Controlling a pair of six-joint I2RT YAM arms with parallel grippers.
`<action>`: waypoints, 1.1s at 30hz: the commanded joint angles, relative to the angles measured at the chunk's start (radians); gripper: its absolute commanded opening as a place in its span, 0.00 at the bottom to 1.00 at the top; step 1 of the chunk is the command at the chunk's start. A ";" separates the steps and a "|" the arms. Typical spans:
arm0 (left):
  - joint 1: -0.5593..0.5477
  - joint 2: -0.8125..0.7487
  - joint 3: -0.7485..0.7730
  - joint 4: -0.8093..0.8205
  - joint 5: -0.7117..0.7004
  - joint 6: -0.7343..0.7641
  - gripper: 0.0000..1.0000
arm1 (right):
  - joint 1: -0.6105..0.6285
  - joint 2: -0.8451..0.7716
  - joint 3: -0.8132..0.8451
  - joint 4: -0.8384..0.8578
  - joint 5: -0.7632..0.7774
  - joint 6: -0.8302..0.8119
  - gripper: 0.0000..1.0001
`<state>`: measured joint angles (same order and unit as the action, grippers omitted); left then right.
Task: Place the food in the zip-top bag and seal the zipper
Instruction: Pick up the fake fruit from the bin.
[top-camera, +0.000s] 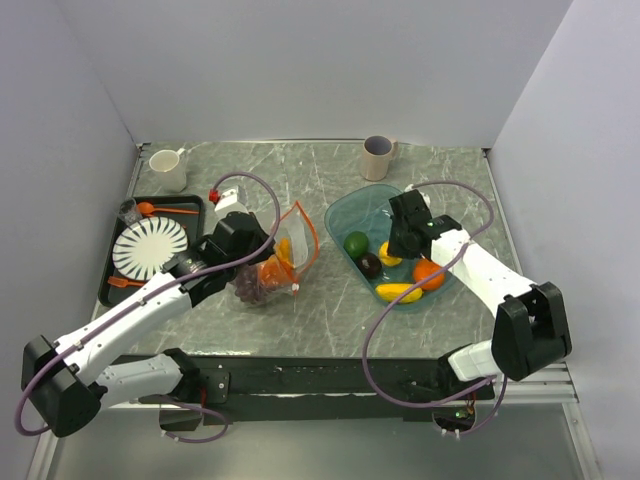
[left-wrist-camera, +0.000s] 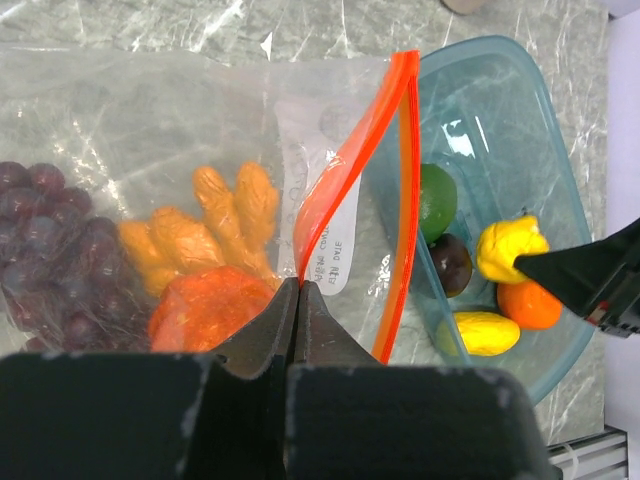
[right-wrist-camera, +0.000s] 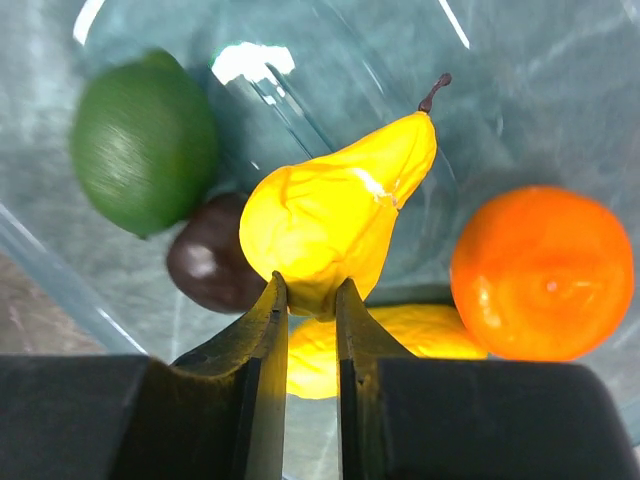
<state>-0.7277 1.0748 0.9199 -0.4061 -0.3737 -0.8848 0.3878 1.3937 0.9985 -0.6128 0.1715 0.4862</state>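
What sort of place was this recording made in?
Probably a lab test booth staged like a kitchen table: plain white walls box in a marble-patterned table, with toy fruit in a teal bowl and a plate on a black tray.

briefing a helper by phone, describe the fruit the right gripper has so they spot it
Find the teal bowl right of the clear bag. Among its fruits, take the yellow pear pinched by the right gripper. Only it has a tapered neck and dark stem, unlike the plain yellow piece beside it.
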 joint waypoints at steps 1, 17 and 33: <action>0.004 0.001 0.025 0.029 0.009 0.020 0.01 | -0.006 -0.013 0.038 0.045 0.016 -0.021 0.00; 0.005 0.033 0.020 0.050 0.061 0.033 0.01 | -0.006 -0.077 0.071 0.048 -0.203 -0.031 0.00; 0.004 0.080 0.054 0.046 0.099 0.053 0.01 | 0.160 -0.185 0.235 0.036 -0.478 -0.081 0.00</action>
<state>-0.7273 1.1393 0.9218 -0.3786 -0.2920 -0.8501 0.4946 1.2274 1.1297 -0.5911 -0.2321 0.4511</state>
